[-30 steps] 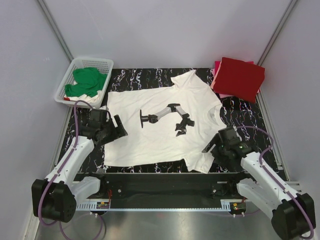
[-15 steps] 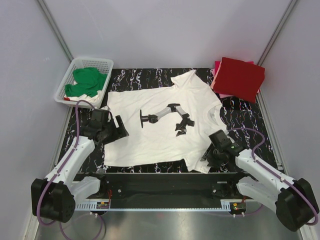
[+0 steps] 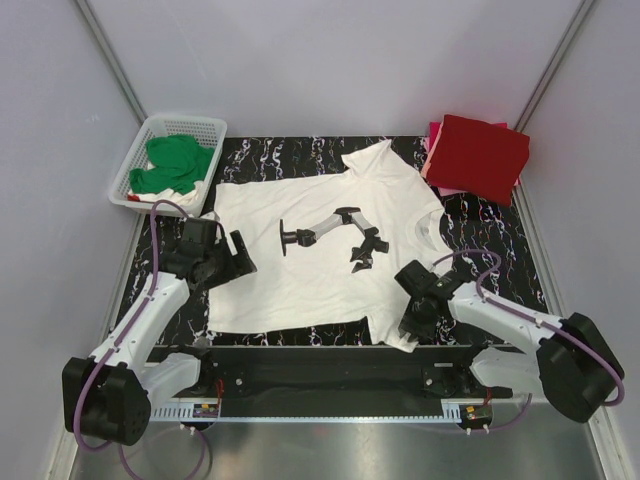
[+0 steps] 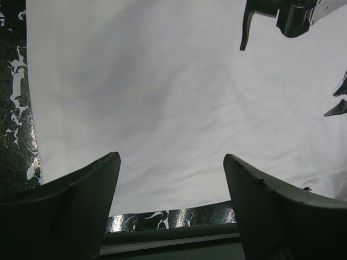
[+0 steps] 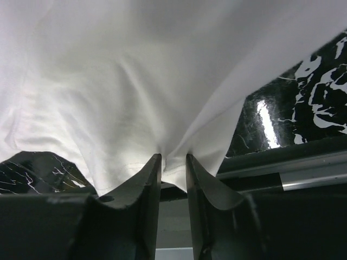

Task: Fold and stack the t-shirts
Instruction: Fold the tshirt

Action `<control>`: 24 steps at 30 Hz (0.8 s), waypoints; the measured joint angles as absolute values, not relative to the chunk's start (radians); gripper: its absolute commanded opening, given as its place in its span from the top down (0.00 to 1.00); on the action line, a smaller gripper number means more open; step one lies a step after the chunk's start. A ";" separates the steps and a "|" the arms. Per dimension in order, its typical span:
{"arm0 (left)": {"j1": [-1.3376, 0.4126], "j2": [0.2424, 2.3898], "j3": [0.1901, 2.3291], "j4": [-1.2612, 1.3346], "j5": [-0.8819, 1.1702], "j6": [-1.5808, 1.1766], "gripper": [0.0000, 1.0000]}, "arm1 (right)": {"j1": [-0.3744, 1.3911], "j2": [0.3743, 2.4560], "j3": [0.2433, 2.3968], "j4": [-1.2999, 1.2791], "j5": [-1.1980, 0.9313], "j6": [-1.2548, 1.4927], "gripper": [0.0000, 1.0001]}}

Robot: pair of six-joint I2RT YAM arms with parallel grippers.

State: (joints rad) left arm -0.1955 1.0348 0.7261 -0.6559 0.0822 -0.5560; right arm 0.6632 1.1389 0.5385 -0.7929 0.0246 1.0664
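A white t-shirt (image 3: 320, 250) with a black robot-arm print lies spread flat on the black marbled table. My right gripper (image 3: 410, 325) is at its near right sleeve, and in the right wrist view the jaws (image 5: 173, 157) are shut on a bunched fold of the white cloth (image 5: 135, 81). My left gripper (image 3: 238, 262) hovers open over the shirt's left edge. In the left wrist view its fingers (image 4: 171, 157) stand wide apart above the cloth (image 4: 173, 92) with nothing between them. A folded red t-shirt (image 3: 478, 155) lies on a pink one (image 3: 434, 150) at the back right.
A white lattice basket (image 3: 185, 122) at the back left holds a green t-shirt (image 3: 175, 160). A dark rail (image 3: 320, 365) runs along the table's near edge, just beyond the shirt's hem. Grey walls close in both sides.
My right gripper has moved left and down onto the near sleeve and closed on the cloth. The left arm has barely shifted.
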 measured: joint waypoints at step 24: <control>-0.201 0.952 0.665 -0.670 0.125 -0.649 0.18 | 0.704 0.638 0.736 -1.090 0.297 1.184 1.00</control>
State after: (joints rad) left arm -0.2012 0.9524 0.6647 -0.6697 0.1249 -0.6495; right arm 0.7044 0.6380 0.7361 -1.0897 0.2970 1.1843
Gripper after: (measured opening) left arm 0.831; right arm 0.010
